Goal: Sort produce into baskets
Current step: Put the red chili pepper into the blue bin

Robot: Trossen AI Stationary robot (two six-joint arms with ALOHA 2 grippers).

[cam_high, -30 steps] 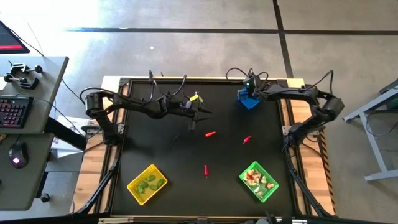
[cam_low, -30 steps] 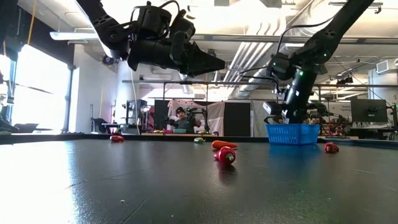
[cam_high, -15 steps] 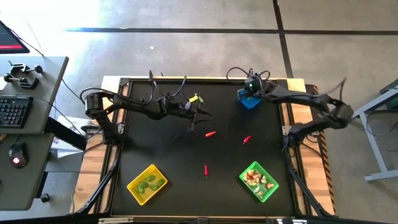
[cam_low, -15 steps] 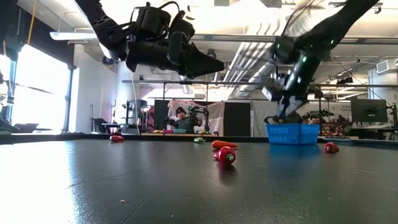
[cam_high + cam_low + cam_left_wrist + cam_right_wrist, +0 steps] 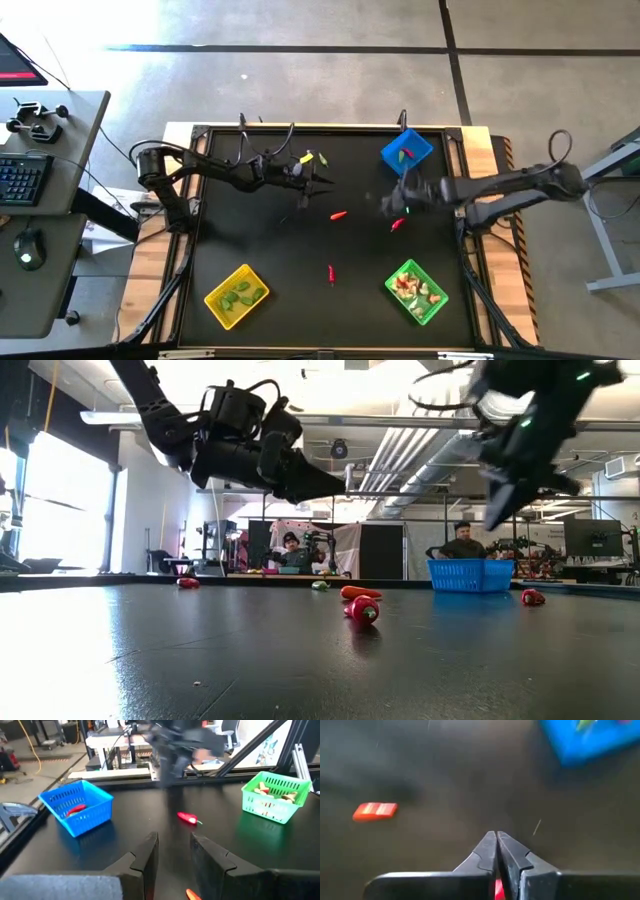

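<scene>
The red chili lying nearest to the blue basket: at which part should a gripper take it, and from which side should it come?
Probably from straight above. The red chili lies flat on the bare table, apart from the blue basket, so nothing blocks a descent. Grip it at mid-body, fingers across its narrow width: it is thin and elongated, and the ends taper. The right gripper, fingers closed, is nearest and must open first.

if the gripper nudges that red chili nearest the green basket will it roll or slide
The red chili looks small and rounded, lying loose on the smooth black table, so it would probably skid or roll. It seems light and may skitter away. The right gripper, fingers together, sits close beside it.
</scene>
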